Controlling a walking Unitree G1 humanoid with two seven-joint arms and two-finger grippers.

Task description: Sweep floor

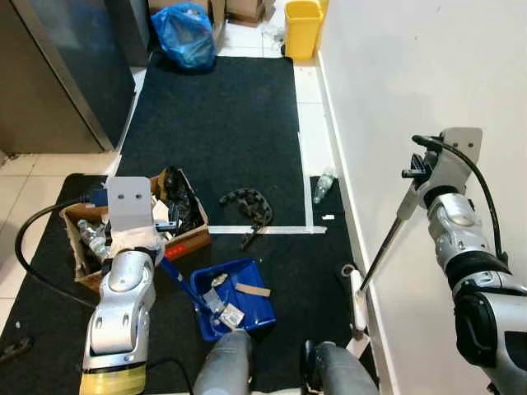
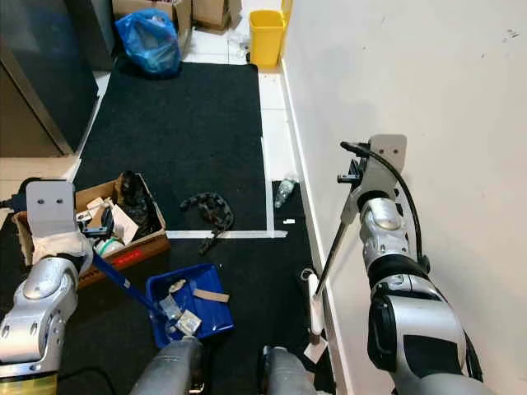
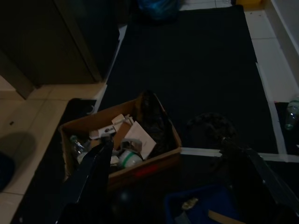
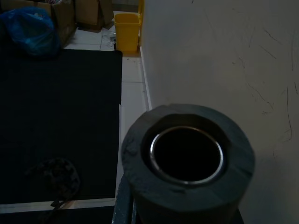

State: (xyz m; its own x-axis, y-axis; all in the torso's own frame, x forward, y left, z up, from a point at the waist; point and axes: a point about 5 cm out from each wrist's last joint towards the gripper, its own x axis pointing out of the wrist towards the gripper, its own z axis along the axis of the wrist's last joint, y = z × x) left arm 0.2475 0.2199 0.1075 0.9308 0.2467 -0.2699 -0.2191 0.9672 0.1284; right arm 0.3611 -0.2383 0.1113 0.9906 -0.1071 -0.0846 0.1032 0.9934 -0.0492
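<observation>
Left eye view is showing you a sweep that looks roughly half done: the blue dustpan (image 1: pixel 235 300) is lying on the black mat (image 1: pixel 222 115) near its near edge, just ahead of the robot's legs, and it is already carrying paper scraps and wrappers. Your left gripper (image 2: pixel 97 226) is down at the dustpan's long blue handle beside the cardboard box (image 1: pixel 136 226) of rubbish at the mat's left edge; you cannot tell from these pictures whether its jaws are open or clamped on that handle.

Your right gripper (image 1: pixel 409 200) is closing on the broom handle (image 1: pixel 383 247), holding it upright close to the white wall (image 1: pixel 428 74), with the broom's white head (image 1: pixel 359 309) resting on the floor at the mat's right edge. The right wrist view is looking straight down the hollow handle top (image 4: pixel 187 154).

Still waiting for you, by my judgement: the dark chain-like debris (image 1: pixel 247 210) near the white tape line at mid-mat, the clear plastic bottle (image 1: pixel 324 184) by the wall, and a small white scrap (image 1: pixel 328 217) beside it. The blue bag (image 1: pixel 185 34) and yellow bin (image 1: pixel 302 29) are standing beyond the mat's far edge
</observation>
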